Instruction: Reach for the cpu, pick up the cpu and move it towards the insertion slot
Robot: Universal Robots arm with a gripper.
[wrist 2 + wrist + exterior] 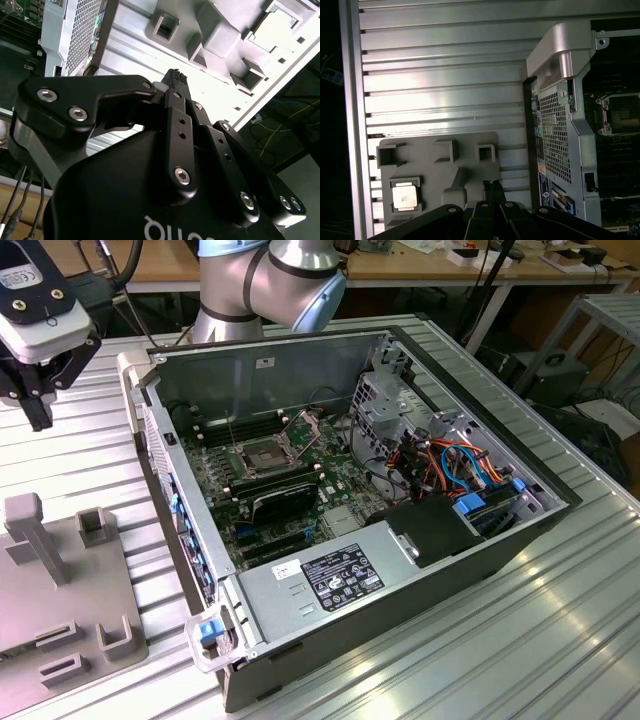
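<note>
Currently the ribbed aluminium table (pixel 560 640) carries the open dark metal computer case (pixel 250 370), with a flat grey plastic fixture tray (pixel 435 170) just beside its perforated end. My black two-finger gripper (pixel 493 186) hangs over that tray, fingertips together with nothing between them; the square silvery-framed insertion slot (pixel 265 455) sits on the board inside the case. Smallest item: the pale square cpu (pixel 404 196) lies flat in a tray pocket, apart from the fingertips, on the side away from the case.
</note>
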